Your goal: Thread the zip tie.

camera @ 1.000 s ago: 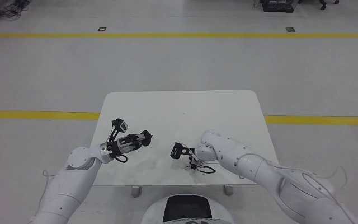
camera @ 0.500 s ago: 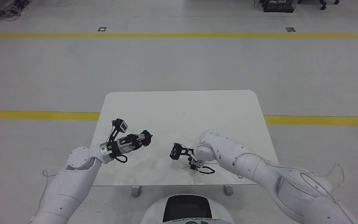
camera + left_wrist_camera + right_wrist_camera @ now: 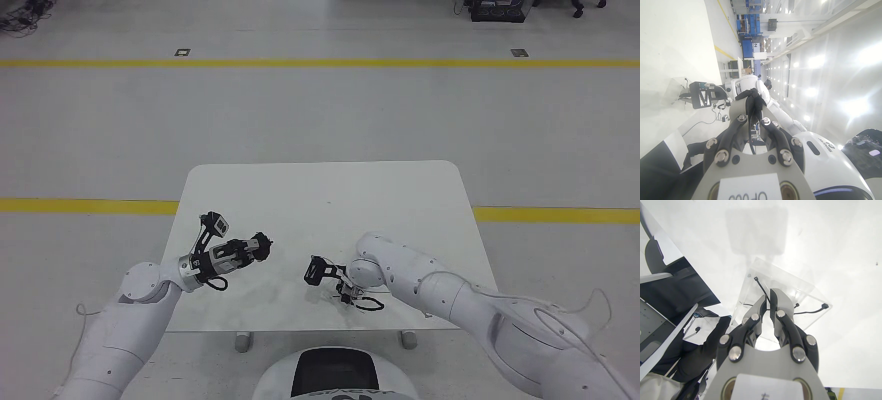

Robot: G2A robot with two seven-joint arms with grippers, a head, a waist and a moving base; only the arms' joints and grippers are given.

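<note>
**A:** Your black plastic zip tie (image 3: 761, 287) lies over the clear acrylic stand (image 3: 791, 285), which is near the front edge of the white desk (image 3: 330, 195). Its head is close to one edge of the stand and its strap slants in between the fingers of your right end effector (image 3: 769, 298). I'd judge the stand is there to keep thin straps up off the desk, where fingers can get around them.

**B:** Agreed. Your right fingers are drawn almost together with the strap passing between the pads, so I read it as pinched part-way along. The head is free beyond the tips, which is what you'd want for threading.

**A:** A second black zip tie (image 3: 810, 312) rests on the same stand just beside those fingers, with its head at a corner. Its strap runs in behind your fingers, and I can't tell whether the two ties touch.

**B:** Your left end effector (image 3: 752, 100) hangs above the left side of the desk, well apart from the stand and pointing toward the right one. Its fingers are together, and a thin black strand (image 3: 750, 130) runs down between them. I can't tell whether that's a tie's tail.

**A:** If it is, you've got the two ends facing each other so you can bring tail to head. By my reading, the threading is not yet done.
</note>
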